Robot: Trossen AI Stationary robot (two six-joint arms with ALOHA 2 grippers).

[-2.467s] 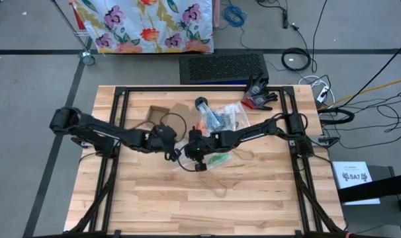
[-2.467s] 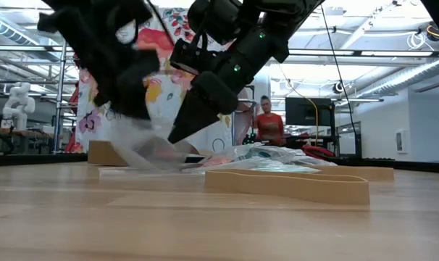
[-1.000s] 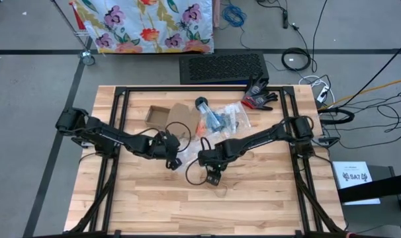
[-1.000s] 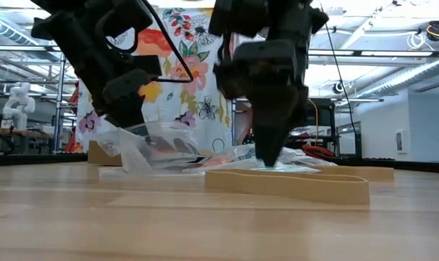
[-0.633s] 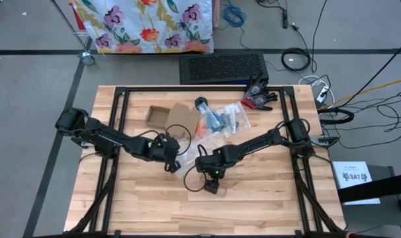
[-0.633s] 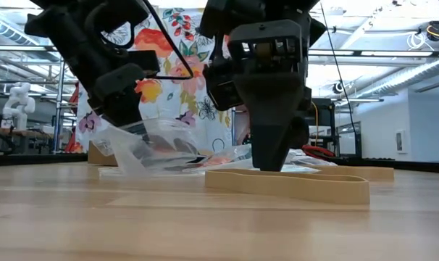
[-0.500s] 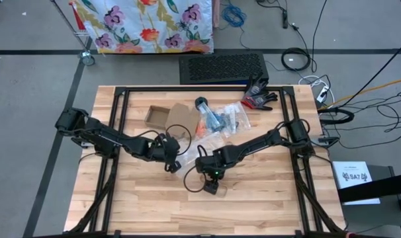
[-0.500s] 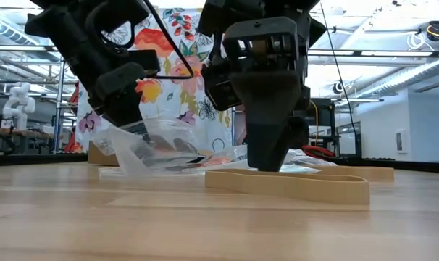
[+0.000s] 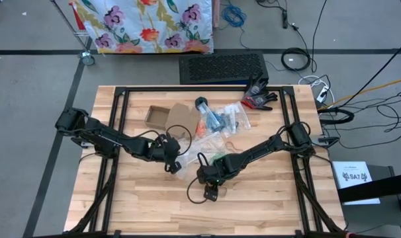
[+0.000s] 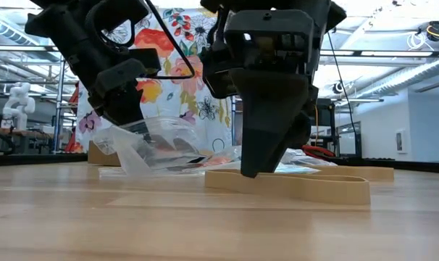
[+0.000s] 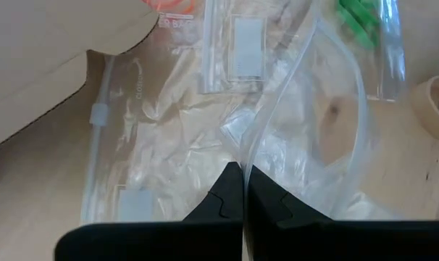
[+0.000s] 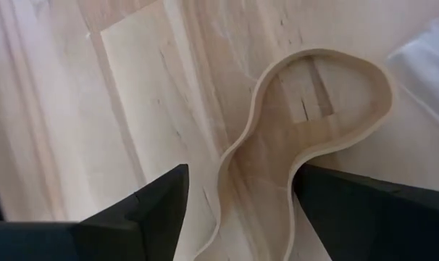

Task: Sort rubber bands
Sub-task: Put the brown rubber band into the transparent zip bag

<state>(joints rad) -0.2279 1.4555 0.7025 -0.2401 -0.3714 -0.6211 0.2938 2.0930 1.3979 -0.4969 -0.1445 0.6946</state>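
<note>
Since the earlier frames, right gripper (image 9: pixel 210 193) has descended, jaws wide, astride the tan rubber band (image 12: pixel 306 138) on the table (image 9: pixel 267 211); closing off-centre may flick it away; left gripper (image 11: pixel 242 190) pinches a clear bag (image 11: pixel 205 138); bag lettering unreadable.

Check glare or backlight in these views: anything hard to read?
Low view: bright ceiling lights behind, both arms read as dark silhouettes; the tan band stays clear. Left wrist view: sheen on the clear bag. Right wrist view: even light, soft shadow inside the band's loop.
</note>
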